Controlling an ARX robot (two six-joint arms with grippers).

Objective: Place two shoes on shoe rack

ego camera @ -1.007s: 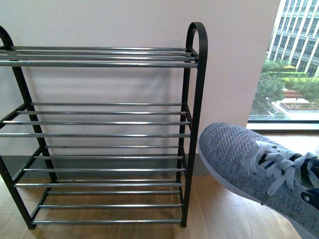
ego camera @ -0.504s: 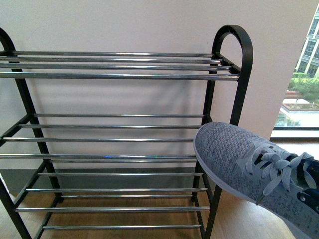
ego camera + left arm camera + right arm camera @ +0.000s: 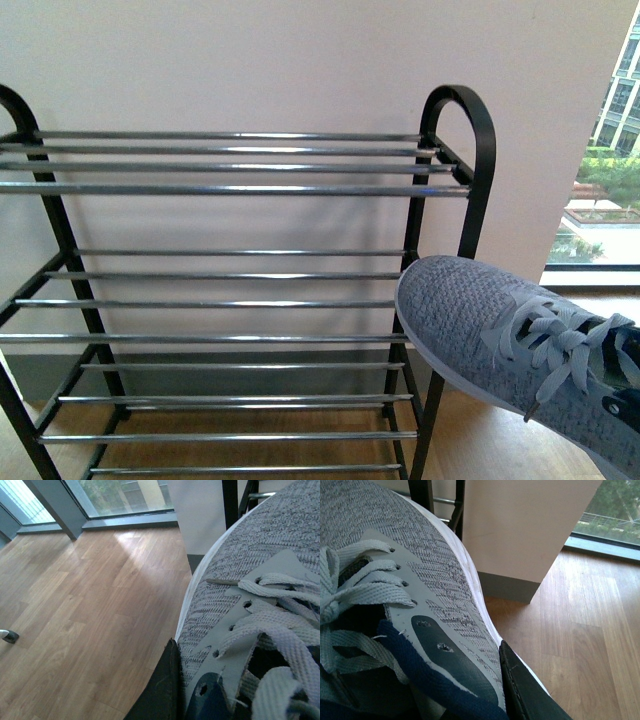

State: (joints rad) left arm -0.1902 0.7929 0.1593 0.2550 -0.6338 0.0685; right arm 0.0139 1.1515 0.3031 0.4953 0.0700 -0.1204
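The shoe rack [image 3: 457, 97] fills the view from 9 o'clock to centre, its chrome bars bare, against a pale wall [image 3: 300, 50]. At 4 o'clock a grey knit sneaker [image 3: 465, 312] hangs above the wooden floor [image 3: 485, 445], toe aimed toward 10 o'clock and overlapping the rack's right post. A window [image 3: 605, 160] shows at 3 o'clock.

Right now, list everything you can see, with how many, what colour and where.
sneakers: two, grey knit with white soles, lifted off the floor, one with its toe by the rack's right end
shoe rack: one, black frame with chrome bars, against the wall
wall: pale, behind the rack
windows: on both sides, far right and left of the rack
floor: light brown wood
left gripper finger: one seen, black, against one sneaker's side
right gripper finger: one seen, black, against the other sneaker's side
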